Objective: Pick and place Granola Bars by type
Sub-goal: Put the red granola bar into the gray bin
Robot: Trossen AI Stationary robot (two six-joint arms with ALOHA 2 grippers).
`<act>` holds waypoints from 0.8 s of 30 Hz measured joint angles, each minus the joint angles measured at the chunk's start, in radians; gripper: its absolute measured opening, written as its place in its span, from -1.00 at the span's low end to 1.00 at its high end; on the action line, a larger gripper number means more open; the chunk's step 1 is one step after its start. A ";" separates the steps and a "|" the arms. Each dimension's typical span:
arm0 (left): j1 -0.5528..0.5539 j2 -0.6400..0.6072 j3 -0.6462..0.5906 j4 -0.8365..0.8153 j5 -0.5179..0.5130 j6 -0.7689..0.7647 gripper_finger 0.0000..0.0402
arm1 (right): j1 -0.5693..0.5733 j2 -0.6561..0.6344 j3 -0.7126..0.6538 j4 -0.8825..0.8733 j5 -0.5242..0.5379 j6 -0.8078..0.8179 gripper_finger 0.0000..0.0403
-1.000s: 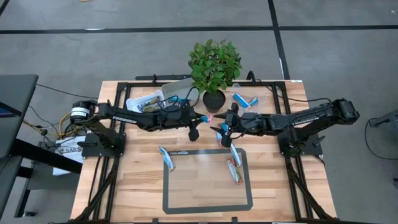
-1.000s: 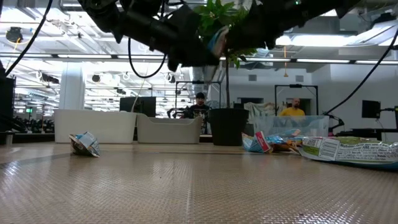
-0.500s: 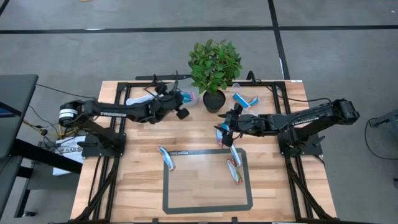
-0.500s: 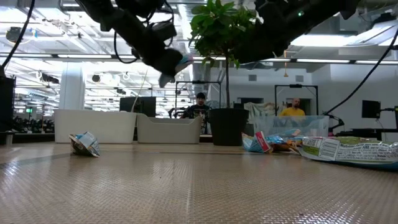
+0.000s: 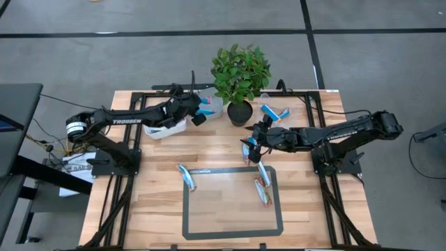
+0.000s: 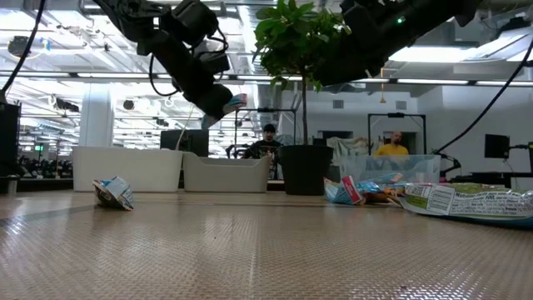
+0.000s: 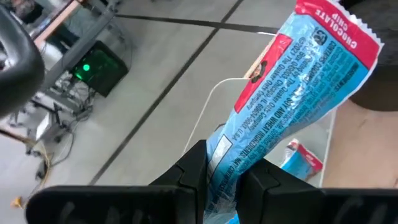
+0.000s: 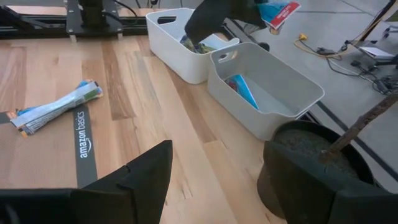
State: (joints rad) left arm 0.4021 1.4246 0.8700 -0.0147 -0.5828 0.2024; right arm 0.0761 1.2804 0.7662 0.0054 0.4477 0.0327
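L gripper (image 5: 202, 111) w/ bar (image 7: 292, 106) above tub (image 8: 267, 87), beside plant (image 5: 240, 77)

My left arm reaches far across table's back edge. My left gripper (image 5: 202, 110) up high, fingers (image 7: 194, 167) squeezed tight on blue bar (image 7: 292, 93). My right arm stretched toward middle, right gripper (image 5: 252, 139) high, fingers (image 8: 146, 171) part open, holding nothing.

The plant's leaves (image 5: 240, 70) hide part of the white tub (image 5: 211, 103) near the table's (image 5: 157, 202) back edge, and the blue bar (image 7: 292, 106) in the left gripper (image 7: 225, 180) is probably cut off by the picture's bottom edge.
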 joint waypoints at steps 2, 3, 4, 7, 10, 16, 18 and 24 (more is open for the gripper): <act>0.015 0.000 0.000 -0.002 -0.004 -0.018 -0.75 | 0.000 0.000 0.000 0.000 0.000 0.004 0.21; 0.021 0.000 0.000 -0.008 -0.005 -0.024 -0.74 | 0.000 0.000 0.000 0.000 0.000 0.004 0.21; 0.027 0.000 0.000 -0.016 -0.004 -0.026 -0.73 | 0.000 0.000 0.000 0.000 0.000 0.005 0.21; 0.045 0.000 0.000 -0.039 0.021 -0.037 -0.62 | 0.000 0.000 0.000 0.000 0.000 0.020 0.21; 0.066 0.000 0.000 -0.051 0.074 -0.075 -0.44 | 0.000 0.000 0.000 0.000 0.000 0.020 0.21; 0.077 0.000 0.000 -0.050 0.080 -0.107 -0.10 | 0.000 0.000 0.000 0.000 -0.001 0.020 0.21; 0.076 0.000 0.000 -0.050 0.080 -0.107 -0.03 | 0.000 0.000 0.000 0.000 -0.001 0.020 0.21; 0.077 0.000 0.000 -0.054 0.080 -0.120 0.11 | 0.000 0.000 0.000 0.000 -0.002 0.022 0.21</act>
State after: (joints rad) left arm 0.4791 1.4249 0.8700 -0.0691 -0.5031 0.0826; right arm 0.0761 1.2804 0.7662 0.0051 0.4455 0.0547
